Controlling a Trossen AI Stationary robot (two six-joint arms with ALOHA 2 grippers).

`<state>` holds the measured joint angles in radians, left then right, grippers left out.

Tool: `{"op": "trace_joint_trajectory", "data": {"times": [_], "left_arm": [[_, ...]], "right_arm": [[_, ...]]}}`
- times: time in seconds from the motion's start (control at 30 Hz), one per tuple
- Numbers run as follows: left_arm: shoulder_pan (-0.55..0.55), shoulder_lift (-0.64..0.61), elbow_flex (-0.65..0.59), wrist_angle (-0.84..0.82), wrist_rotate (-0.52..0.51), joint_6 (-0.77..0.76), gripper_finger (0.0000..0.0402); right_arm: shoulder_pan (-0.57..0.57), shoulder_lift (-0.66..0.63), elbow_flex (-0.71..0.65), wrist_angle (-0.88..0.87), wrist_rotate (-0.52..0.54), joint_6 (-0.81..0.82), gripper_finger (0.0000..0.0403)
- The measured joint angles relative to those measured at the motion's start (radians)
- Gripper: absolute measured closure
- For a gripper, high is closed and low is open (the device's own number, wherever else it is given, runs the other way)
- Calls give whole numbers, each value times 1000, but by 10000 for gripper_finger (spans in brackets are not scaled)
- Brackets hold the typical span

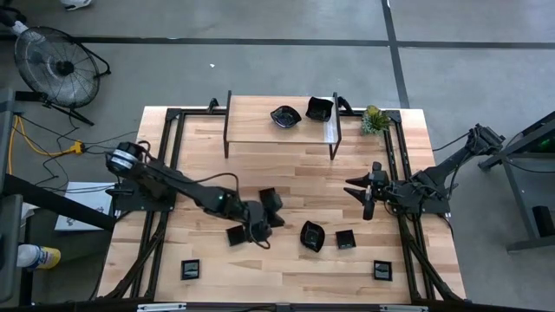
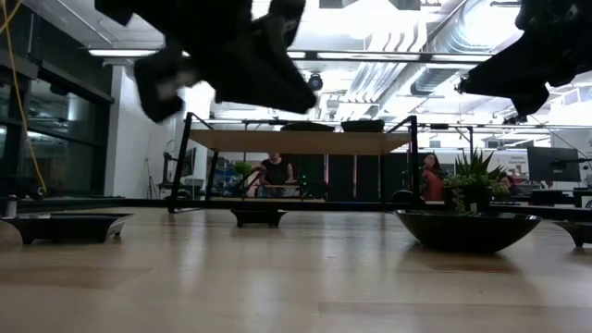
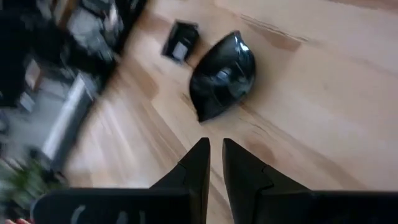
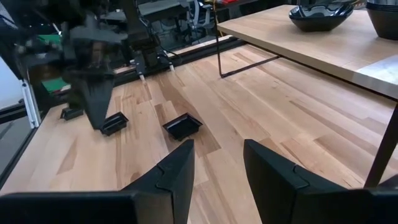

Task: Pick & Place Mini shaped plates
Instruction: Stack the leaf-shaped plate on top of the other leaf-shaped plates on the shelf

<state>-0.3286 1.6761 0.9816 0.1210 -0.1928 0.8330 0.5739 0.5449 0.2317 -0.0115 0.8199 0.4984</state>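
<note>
Several glossy black mini plates lie flat on the wooden table: a square one, a second square one, a leaf-like one and a small square one. Two more sit on the raised shelf, a wavy one and a square one. My left gripper hovers above the table between the two square plates, shut and empty. In its wrist view the leaf-like plate lies ahead. My right gripper waits open near the table's right side.
A small green plant stands at the shelf's right end. Two small dark dishes sit near the table's near edge. The shelf stands on thin black legs along the far side. People show in the room beyond.
</note>
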Motion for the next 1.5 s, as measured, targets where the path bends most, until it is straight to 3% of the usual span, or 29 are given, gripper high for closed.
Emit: {"op": "trace_joint_trajectory", "data": {"times": [0.13,0.43,0.73,0.93,1.27,1.5], "left_arm": [[0,75,0,63,0,174,362],[1,156,0,180,48,288,356],[1,202,11,290,57,429,271],[1,293,100,287,45,620,239],[1,322,209,18,44,689,241],[2,322,211,58,50,716,241]], "right_arm": [[0,0,0,0,0,0,269],[0,1,0,-9,-2,2,269],[0,18,0,-14,-3,3,269],[0,31,0,-16,-2,26,269],[0,39,0,-15,-27,26,269],[0,39,0,-15,-27,26,269]]}}
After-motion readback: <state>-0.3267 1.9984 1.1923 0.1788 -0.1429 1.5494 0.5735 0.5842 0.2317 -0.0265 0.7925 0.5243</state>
